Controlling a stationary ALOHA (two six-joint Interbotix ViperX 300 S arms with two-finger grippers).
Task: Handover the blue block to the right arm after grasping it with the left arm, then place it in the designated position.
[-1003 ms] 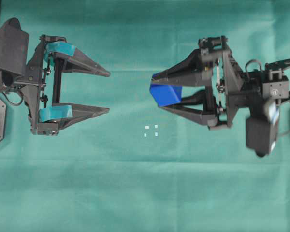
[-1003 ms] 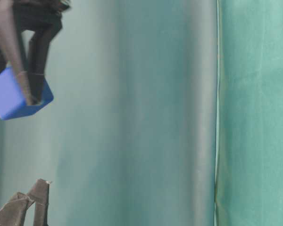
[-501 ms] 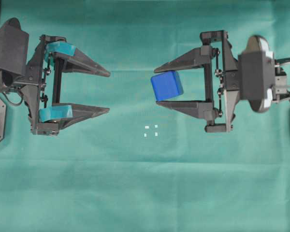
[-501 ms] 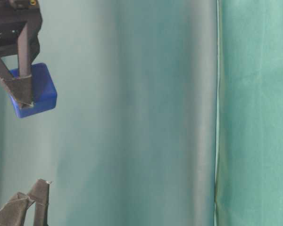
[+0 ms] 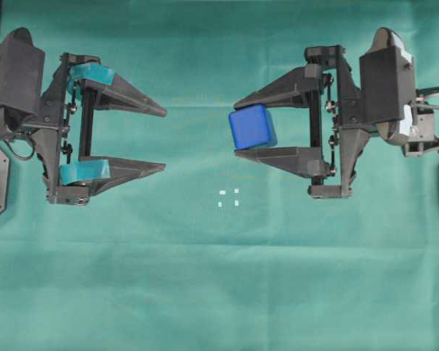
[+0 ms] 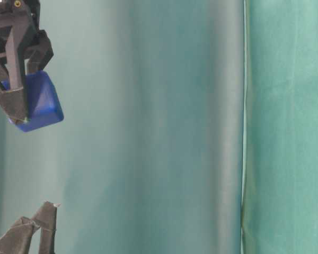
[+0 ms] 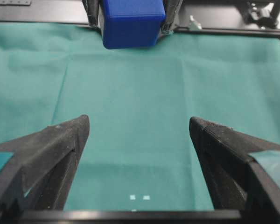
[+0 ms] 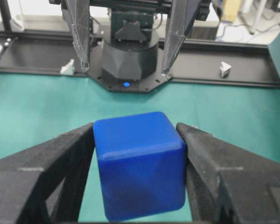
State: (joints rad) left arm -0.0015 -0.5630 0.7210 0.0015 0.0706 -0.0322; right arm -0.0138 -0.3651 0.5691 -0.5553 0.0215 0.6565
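Note:
The blue block [image 5: 252,127] hangs above the green cloth with my right gripper [image 5: 236,129] shut on it, one black finger pressed to each side. The right wrist view shows the block [image 8: 137,163] filling the gap between the fingers of the right gripper [image 8: 135,126]. My left gripper [image 5: 164,139], with teal pads, stands open and empty at the left, well apart from the block. From the left wrist view the block [image 7: 130,23] is straight ahead of the open left gripper [image 7: 139,120]. The designated position [image 5: 229,197], four white marks, lies on the cloth below and left of the block.
Green cloth [image 5: 219,278] covers the table. The left arm's black base [image 8: 130,56] and a black rail [image 8: 233,77] stand beyond the cloth's edge. The table-level view shows the held block [image 6: 41,103] and a cloth seam [image 6: 244,127].
The right gripper has turned its wrist level with the block still held, so the block now sits square instead of tilted. The left gripper has not moved.

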